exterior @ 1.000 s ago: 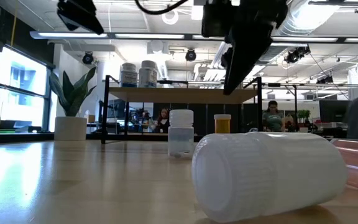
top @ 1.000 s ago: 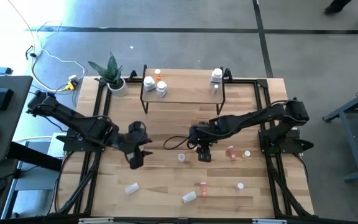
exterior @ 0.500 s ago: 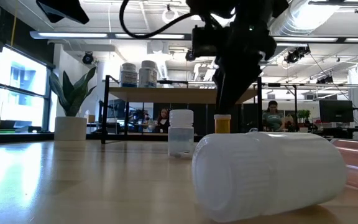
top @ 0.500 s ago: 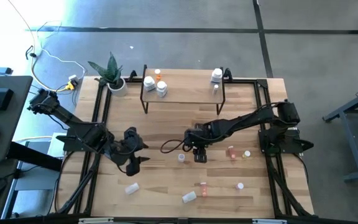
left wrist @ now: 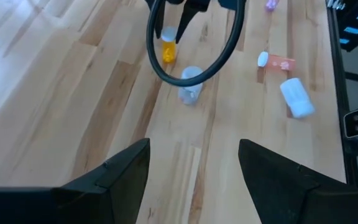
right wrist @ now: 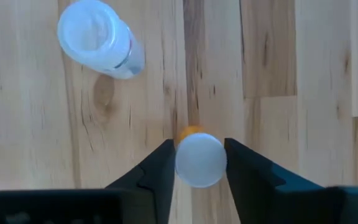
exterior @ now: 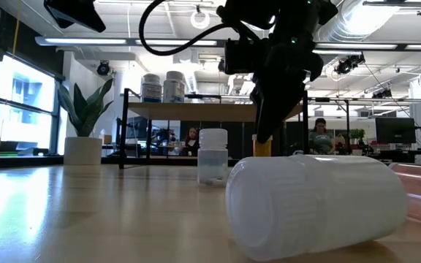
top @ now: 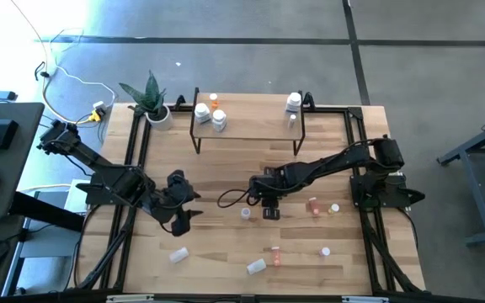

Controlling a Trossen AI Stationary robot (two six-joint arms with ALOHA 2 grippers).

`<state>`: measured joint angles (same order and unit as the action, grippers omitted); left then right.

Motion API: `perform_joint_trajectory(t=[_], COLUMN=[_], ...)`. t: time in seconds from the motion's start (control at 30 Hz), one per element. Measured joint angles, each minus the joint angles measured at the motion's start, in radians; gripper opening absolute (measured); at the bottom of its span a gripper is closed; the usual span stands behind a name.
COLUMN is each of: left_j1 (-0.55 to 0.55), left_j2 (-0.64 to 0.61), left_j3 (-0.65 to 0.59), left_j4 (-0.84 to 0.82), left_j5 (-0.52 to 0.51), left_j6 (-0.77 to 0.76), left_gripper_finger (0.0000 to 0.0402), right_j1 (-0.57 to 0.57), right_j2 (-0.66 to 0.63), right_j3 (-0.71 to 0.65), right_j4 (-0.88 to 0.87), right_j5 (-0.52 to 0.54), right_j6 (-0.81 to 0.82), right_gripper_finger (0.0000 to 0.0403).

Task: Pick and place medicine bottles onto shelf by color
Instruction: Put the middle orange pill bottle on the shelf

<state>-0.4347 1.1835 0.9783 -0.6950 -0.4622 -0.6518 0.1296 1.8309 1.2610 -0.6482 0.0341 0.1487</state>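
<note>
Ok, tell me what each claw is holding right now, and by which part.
The right claw has its fingers on either side of the white cap of an upright orange bottle; a firm grip cannot be confirmed. The left claw is open and holds nothing.

Two dark jointed arms, looping black cable, claw fingers seemingly matte black.

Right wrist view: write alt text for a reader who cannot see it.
Seen from above, the right end effector has its two dark fingers against the white cap of an upright orange bottle on the wooden tabletop. A clear white-capped bottle stands apart, untouched.
</note>
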Motion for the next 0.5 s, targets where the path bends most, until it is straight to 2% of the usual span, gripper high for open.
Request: perform_joint_trajectory(t=[0.13, 0.3, 0.5], left_j1=[0.000, 0.017, 0.075], left_j2=[0.000, 0.000, 0.000], left_j3=[0.000, 0.000, 0.000], left_j4=[-0.019, -0.028, -0.028], left_j5=[-0.006, -0.021, -0.021], left_j6=[0.000, 0.003, 0.078], left_gripper_finger=[0.0236, 0.0236, 0.0236], right_j1=[-0.005, -0.014, -0.037], right_j2=[-0.001, -0.007, -0.053], right_j3=[0.000, 0.000, 0.000], right_j4=[-0.003, -0.013, -0.030], right_j5=[0.000, -0.028, -0.065], right_j6=[0.000, 0.011, 0.029], right_gripper_finger=[0.0097, 0.0103, 0.0103])
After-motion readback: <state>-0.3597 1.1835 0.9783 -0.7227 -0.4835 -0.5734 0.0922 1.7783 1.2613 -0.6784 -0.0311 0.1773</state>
